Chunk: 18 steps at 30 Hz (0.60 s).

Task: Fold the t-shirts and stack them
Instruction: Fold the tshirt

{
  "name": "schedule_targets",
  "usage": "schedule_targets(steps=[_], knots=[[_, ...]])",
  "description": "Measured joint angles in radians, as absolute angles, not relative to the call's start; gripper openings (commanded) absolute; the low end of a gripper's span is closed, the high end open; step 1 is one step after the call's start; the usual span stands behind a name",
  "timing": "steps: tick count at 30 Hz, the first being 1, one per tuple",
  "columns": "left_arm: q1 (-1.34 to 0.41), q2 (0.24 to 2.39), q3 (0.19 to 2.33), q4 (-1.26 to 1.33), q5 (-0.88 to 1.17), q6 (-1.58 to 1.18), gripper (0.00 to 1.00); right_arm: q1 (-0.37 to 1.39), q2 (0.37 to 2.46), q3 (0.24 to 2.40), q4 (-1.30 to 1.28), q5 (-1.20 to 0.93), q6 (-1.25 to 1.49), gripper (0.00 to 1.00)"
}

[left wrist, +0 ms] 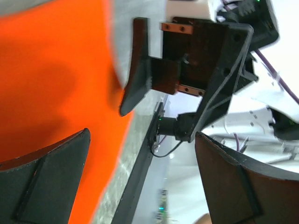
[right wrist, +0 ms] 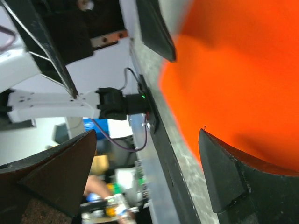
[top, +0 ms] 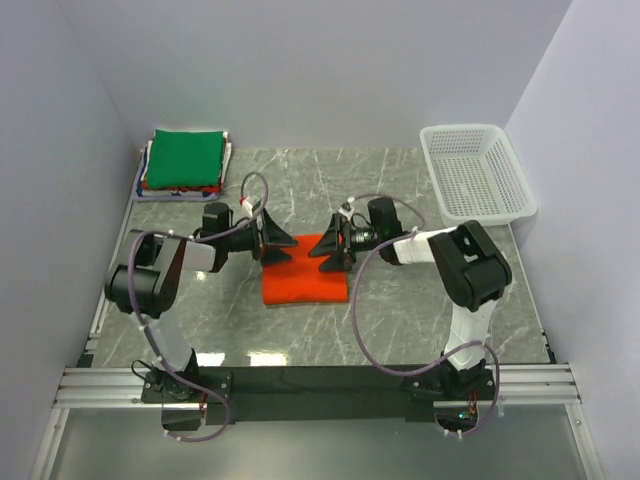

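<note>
A bright orange t-shirt (top: 305, 278) lies folded into a rectangle in the middle of the table. It fills the left of the left wrist view (left wrist: 46, 84) and the right of the right wrist view (right wrist: 243, 79). My left gripper (top: 285, 243) (left wrist: 142, 135) hovers open at the shirt's far left part, turned on its side. My right gripper (top: 322, 248) (right wrist: 147, 133) faces it, open, over the far right part. Nothing is between either pair of fingers. A green t-shirt (top: 185, 158) tops a folded stack at the back left, with red and white edges under it.
A white lattice basket (top: 475, 175) stands at the back right against the wall. White walls close in the marble table on three sides. The arms' black mounting rail (top: 320, 380) runs along the near edge. The two grippers are close together, tips almost meeting.
</note>
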<state>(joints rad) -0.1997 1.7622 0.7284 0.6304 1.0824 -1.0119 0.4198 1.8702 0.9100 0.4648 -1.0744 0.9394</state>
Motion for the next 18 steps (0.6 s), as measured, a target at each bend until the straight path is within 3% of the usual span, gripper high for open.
schedule_targets(steps=[6, 18], knots=[[-0.191, 1.931, 0.712, 0.604, 1.081, -1.013, 0.99, 0.425, 2.024, 0.907, 0.451, -1.069, 0.947, 0.91], [-0.103, 2.083, 1.035, 0.458, 1.095, -0.892, 1.0, 0.363, 2.149, 1.218, 0.272, -1.03, 0.812, 0.9]])
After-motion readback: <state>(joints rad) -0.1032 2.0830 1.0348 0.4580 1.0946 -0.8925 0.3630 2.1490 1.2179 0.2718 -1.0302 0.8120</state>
